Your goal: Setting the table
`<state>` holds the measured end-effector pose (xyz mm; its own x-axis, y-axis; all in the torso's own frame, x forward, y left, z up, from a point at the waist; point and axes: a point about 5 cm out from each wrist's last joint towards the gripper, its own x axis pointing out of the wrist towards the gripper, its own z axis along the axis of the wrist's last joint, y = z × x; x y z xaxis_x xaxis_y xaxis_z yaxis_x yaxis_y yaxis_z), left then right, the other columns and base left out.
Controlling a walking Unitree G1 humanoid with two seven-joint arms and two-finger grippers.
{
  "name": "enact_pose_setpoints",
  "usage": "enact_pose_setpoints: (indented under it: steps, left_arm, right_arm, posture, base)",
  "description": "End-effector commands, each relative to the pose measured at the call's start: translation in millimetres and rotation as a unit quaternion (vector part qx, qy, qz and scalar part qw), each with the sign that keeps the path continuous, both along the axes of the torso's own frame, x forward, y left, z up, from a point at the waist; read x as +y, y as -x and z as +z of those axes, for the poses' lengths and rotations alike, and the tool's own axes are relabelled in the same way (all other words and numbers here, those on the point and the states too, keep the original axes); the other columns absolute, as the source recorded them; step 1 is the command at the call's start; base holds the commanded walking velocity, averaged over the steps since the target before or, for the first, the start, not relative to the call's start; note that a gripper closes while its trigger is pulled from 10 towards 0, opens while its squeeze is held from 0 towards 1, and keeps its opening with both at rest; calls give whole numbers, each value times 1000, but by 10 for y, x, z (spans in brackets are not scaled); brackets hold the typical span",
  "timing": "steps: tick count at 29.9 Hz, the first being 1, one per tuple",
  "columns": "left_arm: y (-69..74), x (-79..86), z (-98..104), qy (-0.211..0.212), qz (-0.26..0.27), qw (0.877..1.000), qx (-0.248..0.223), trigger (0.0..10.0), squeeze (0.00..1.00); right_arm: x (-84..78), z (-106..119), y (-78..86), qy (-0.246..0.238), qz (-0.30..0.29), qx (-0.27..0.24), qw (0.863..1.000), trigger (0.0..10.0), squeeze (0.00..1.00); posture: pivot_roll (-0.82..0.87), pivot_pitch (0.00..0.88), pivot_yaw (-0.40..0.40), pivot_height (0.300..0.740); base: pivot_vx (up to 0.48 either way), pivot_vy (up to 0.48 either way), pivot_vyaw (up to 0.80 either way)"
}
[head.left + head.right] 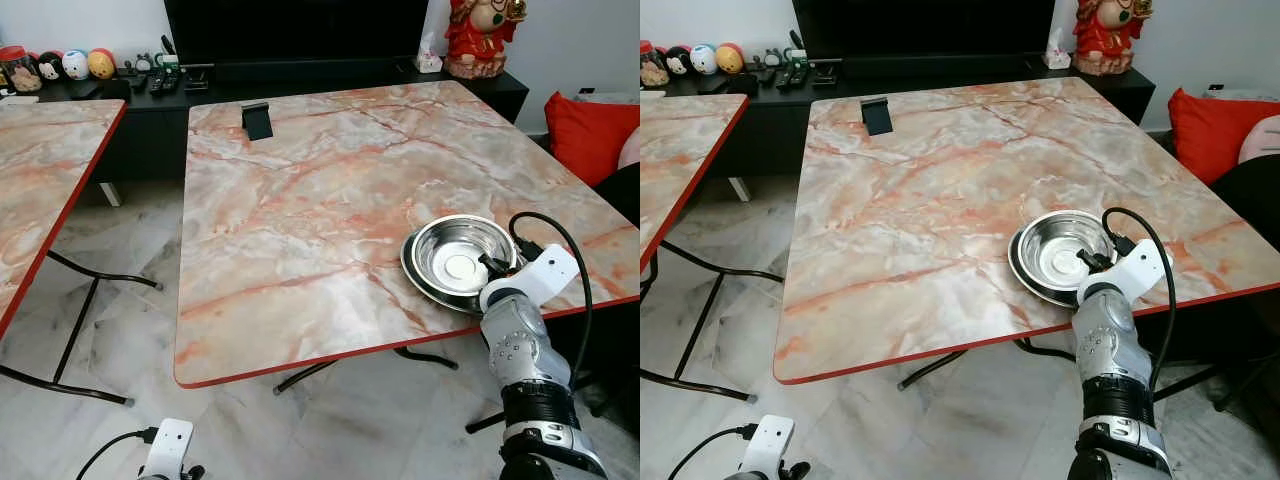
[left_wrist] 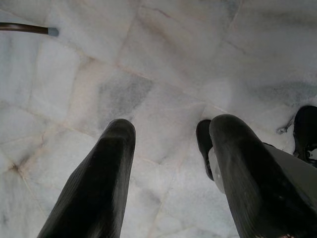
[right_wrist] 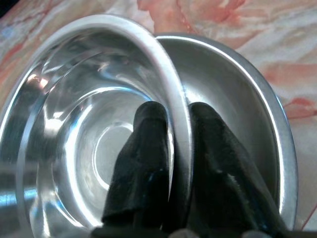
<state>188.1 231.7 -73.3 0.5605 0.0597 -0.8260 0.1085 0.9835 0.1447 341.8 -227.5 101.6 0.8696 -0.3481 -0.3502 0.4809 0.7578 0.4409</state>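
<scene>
The bowl (image 1: 458, 258) is shiny round steel, mirror-smooth inside with a flat circular bottom, and it sits in a wider, duller steel plate (image 1: 425, 282) near the table's front right corner. The right gripper (image 3: 179, 144) is pinched on the bowl's near rim, one black finger inside and one outside. The wrist view makes that clear: the thin rolled rim runs right between the two rubbery fingers (image 3: 148, 163), and the bowl looks tipped up off the plate on that side. From the head views you mostly get the silver arm with its white wrist block and a looping black cable over the bowl's edge, so the grip itself is hidden there.

The table (image 1: 300, 200) is a square slab with a pink-orange marble pattern and a thin red edge, on black folding legs. A small black stand (image 1: 257, 120) sits near its far edge. A second table (image 1: 40, 170) of the same look is off to the left.

The left gripper (image 2: 168, 163) hangs low over the pale marble tile floor (image 2: 148, 74), fingers spread apart with nothing between them.

Further back there's a dark low cabinet (image 1: 140, 110) with little round figurines (image 1: 75, 64) and remotes, a red figure (image 1: 480, 35) at its right end, and a red cushion (image 1: 590, 130) at the right.
</scene>
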Motion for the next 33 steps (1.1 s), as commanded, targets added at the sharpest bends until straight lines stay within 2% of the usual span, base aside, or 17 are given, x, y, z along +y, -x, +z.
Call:
enact_pose_setpoints:
  steps: [1,2,3,6,7,8,9,20,27,33]
  left_arm:
    - [22,35,-1,-3,-1,1000,1,10000,0]
    - [20,36,0,-4,0,1000,1,10000,0]
    - [19,37,1,-4,0,1000,0,10000,0]
    - [16,37,2,-5,0,1000,0,10000,0]
    - [15,38,3,-5,0,1000,0,10000,0]
    - [15,38,3,-5,0,1000,0,10000,0]
    - [14,39,4,-5,0,1000,0,10000,0]
    - [14,38,4,-5,1,1000,-1,10000,0]
    - [9,32,5,-3,3,1000,-3,10000,0]
    - [9,32,5,-3,3,1000,-3,10000,0]
  right_arm:
    - [-29,11,-8,7,-5,6,1000,10000,102]
    - [-42,10,-3,9,-9,9,1000,10000,690]
    - [-53,5,2,11,-13,13,1000,10000,1000]
    - [-56,2,1,10,-13,13,1000,10000,1000]
    - [-53,3,-2,10,-11,13,1000,10000,765]
    - [-50,4,-4,10,-9,12,1000,10000,765]
    - [-50,3,-4,11,-9,13,1000,10000,0]
    - [-26,21,-14,14,-2,9,1000,10000,0]
    - [-17,77,-26,44,4,6,999,10000,0]
    - [-17,77,-26,44,4,6,999,10000,0]
  posture:
    - [21,0,15,740]
    - [23,0,13,740]
    - [23,0,13,740]
    - [23,0,13,740]
    - [22,0,14,740]
    - [22,0,14,740]
    - [22,0,14,740]
    - [21,0,14,740]
    - [22,0,10,740]
    - [22,0,10,740]
  base:
    - [0,0,0]
    - [0,0,0]
    - [0,0,0]
    - [0,0,0]
    - [0,0,0]
    - [0,0,0]
    - [0,0,0]
    - [0,0,0]
    - [0,0,0]
    - [0,0,0]
